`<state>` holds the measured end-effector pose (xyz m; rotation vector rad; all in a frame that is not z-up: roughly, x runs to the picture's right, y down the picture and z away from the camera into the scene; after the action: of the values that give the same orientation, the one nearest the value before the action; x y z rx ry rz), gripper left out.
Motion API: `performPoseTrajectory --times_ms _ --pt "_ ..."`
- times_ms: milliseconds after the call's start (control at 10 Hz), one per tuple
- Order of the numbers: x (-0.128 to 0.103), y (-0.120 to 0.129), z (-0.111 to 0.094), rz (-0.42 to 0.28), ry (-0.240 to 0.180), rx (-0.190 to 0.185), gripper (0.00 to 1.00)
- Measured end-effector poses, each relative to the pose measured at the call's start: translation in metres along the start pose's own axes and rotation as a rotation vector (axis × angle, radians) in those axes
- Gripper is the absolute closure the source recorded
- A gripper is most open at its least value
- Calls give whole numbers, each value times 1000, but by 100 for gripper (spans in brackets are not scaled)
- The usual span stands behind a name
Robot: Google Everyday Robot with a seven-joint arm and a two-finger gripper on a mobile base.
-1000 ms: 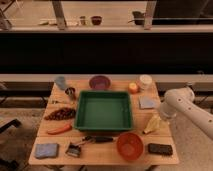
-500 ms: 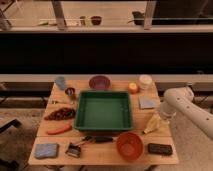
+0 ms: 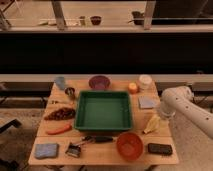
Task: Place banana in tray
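Observation:
The dark green tray (image 3: 104, 125) sits in the middle of the wooden table, with nothing in it. The pale yellow banana bunch (image 3: 151, 124) lies on the table just right of the tray's near right corner. My white arm comes in from the right, and the gripper (image 3: 161, 116) sits low at the banana's upper right end, touching or almost touching it. The arm hides its fingertips.
An orange-red bowl (image 3: 129, 145) and a black flat object (image 3: 159, 148) lie in front of the banana. A blue-grey pad (image 3: 148, 102), orange fruit (image 3: 132, 87) and white cup (image 3: 145, 81) are behind it. A purple bowl (image 3: 99, 82) is behind the tray. A carrot-shaped thing (image 3: 59, 129), grapes (image 3: 60, 114), sponge (image 3: 46, 150) and utensils lie left and front.

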<state>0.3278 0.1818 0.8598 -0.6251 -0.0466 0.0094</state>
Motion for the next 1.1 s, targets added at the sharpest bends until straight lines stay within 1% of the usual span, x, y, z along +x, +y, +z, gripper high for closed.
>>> performPoseTrajectory --times_ms 200,400,500,700,800,900,1100 --pt "0 -2 1 7 -10 0 20" --pt "2 0 4 10 -24 -16 22" --pt "1 1 3 7 -42 -24 30" --pt "2 4 4 8 -46 -34 51" --pt "0 3 4 2 -47 -36 61" --pt "-1 3 4 -2 -48 -39 69" --pt "-1 3 3 -4 -45 -43 90"
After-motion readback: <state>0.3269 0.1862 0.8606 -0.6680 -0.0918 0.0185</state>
